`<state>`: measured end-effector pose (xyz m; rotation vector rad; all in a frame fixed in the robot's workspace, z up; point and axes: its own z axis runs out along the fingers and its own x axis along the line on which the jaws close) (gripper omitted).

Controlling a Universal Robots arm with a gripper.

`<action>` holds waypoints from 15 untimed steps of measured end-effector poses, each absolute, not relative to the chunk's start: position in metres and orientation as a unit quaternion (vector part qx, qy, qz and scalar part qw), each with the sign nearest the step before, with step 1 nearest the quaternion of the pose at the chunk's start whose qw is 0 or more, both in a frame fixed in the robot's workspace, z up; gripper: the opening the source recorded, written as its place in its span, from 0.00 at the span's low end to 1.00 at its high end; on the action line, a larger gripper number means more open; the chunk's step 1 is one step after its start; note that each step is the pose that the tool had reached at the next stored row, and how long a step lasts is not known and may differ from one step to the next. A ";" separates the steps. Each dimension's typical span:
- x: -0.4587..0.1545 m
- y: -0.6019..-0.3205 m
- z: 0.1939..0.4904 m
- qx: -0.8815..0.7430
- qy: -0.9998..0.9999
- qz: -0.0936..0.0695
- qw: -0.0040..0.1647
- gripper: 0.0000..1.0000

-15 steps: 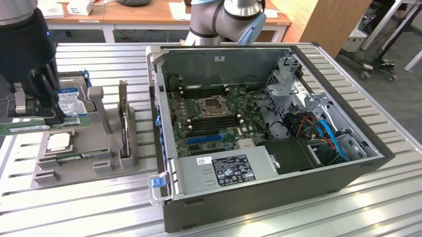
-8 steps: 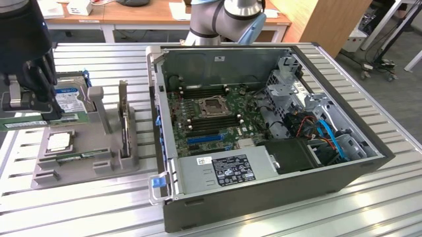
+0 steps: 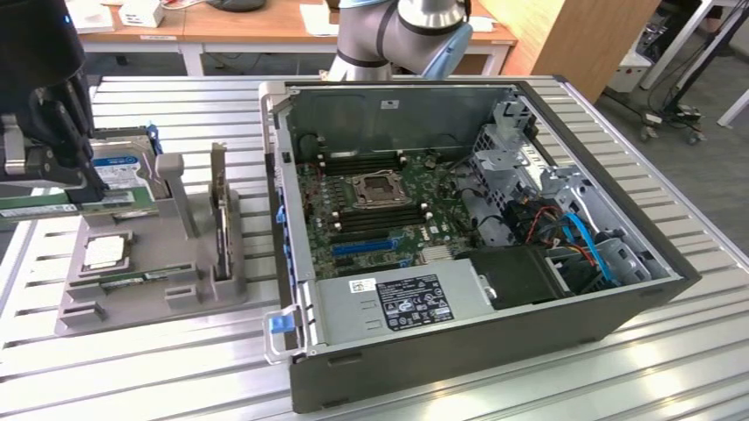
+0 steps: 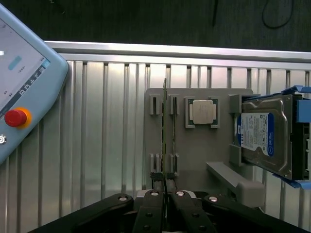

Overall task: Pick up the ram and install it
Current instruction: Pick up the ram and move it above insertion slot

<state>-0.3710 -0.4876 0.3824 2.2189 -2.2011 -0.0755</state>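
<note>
Claw (image 3: 53, 180) (image 4: 165, 194): closed, with the ram gripped between its fingertips, at the exterior view's far left.
Ram (image 3: 35, 211) (image 4: 165, 136): a thin green stick held in the claw. In the exterior view it is seen lying level, just beside the hard drive. In the wrist view it is seen edge-on as a narrow line running out from the fingertips across the holder's slotted posts. Whether it touches the holder cannot be told. It is well apart from the motherboard.
Second stick (image 3: 131, 281): a like green stick is stood on edge in the slotted posts near the front of the holder.
Holder (image 3: 153, 294) (image 4: 194, 165): a grey moulded block is set on the counter, just beside the computer case on the exterior view's left.
Processor chip (image 3: 103, 252) (image 4: 204, 111): a square silver chip is seated in a recess of the holder.
Hard drive (image 3: 117, 171) (image 4: 260, 133): a silver drive with a blue-white label is propped at the holder's far end.
Expansion card (image 3: 219, 206): a dark card is stood on edge in the holder.
Computer case (image 3: 468, 368): it is laid on its side with the panel off.
Motherboard (image 3: 374, 206): it is exposed inside the case.
Pendant (image 4: 24, 92): a pale blue control unit with a red button (image 4: 16, 118) is seen beside the counter.
Counter (image 3: 175, 373) (image 4: 97, 145): it is formed of ribbed aluminium slats.
</note>
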 end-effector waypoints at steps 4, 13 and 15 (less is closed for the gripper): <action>-0.371 -0.488 0.389 0.710 -0.704 -0.024 0.008 0.12; -0.371 -0.488 0.405 0.710 -0.704 -0.024 0.008 0.12; -0.371 -0.488 0.408 0.710 -0.704 -0.024 0.008 0.12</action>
